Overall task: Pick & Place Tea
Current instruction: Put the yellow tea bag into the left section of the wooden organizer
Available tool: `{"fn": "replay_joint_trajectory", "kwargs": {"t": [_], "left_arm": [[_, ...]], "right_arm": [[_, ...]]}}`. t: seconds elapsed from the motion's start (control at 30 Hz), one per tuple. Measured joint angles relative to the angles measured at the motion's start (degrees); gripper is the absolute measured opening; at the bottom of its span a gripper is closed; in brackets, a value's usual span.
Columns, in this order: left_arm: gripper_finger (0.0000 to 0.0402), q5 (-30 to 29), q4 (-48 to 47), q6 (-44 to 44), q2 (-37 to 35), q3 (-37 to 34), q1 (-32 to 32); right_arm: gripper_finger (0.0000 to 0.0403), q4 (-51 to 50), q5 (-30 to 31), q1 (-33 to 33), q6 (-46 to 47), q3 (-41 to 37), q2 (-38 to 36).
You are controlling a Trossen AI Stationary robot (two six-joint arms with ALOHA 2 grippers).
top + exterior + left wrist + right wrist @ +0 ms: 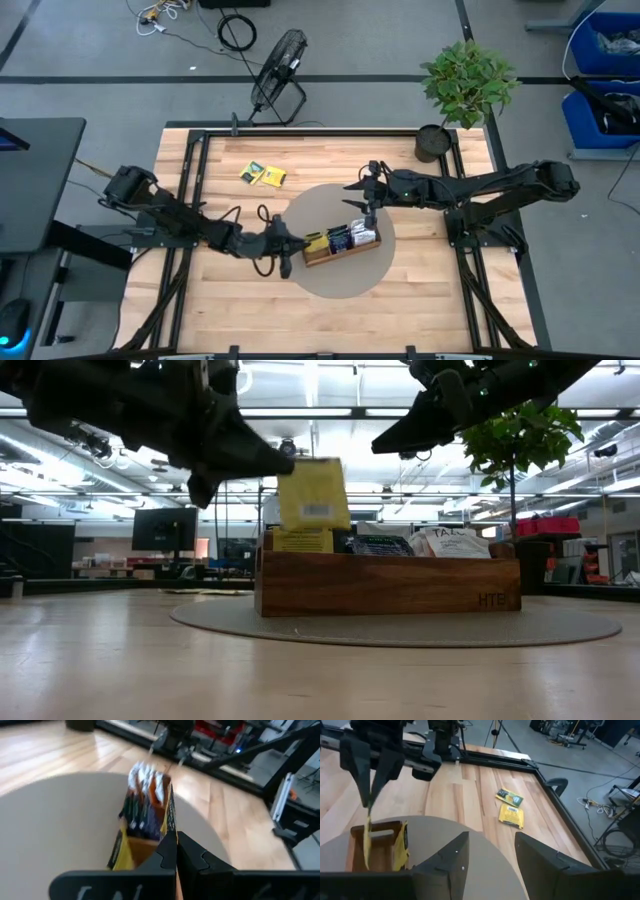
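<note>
The wooden tray (388,586) bears the mark "HTE" on its side, and a white sachet (450,542) inside reads "TAZO". The left gripper (262,460), fingers pinched together on a yellow tea sachet (313,494), holds it just above the tray's end compartment, which already contains a yellow sachet (302,541). The middle compartment holds dark sachets (379,545). The tray rests on a round grey mat (340,205). The right gripper (490,855), fingers spread and empty, hovers over the tray's far end. Two yellow sachets (262,175) lie apart on the table (200,180).
</note>
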Motion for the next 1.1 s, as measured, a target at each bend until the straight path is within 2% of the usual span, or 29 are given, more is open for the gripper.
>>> {"fn": "replay_joint_trajectory", "kwargs": {"t": [0.5, 0.93, 1.1], "left_arm": [[0.0001, 0.42, -6.77, -0.65, 0.09, -0.04, 1.61], [0.0002, 0.09, -6.78, -1.25, 1.06, -0.07, 1.5], [0.0018, 0.09, -6.73, -2.11, 1.04, -0.07, 1.48]], "right_arm": [[0.0169, 0.35, 0.0, 0.0, 0.06, 0.0, 0.0], [0.0169, 0.55, -0.02, 0.0, 0.04, 0.0, 0.0], [0.0169, 0.66, -0.02, 0.0, 0.04, 0.0, 0.0]]}}
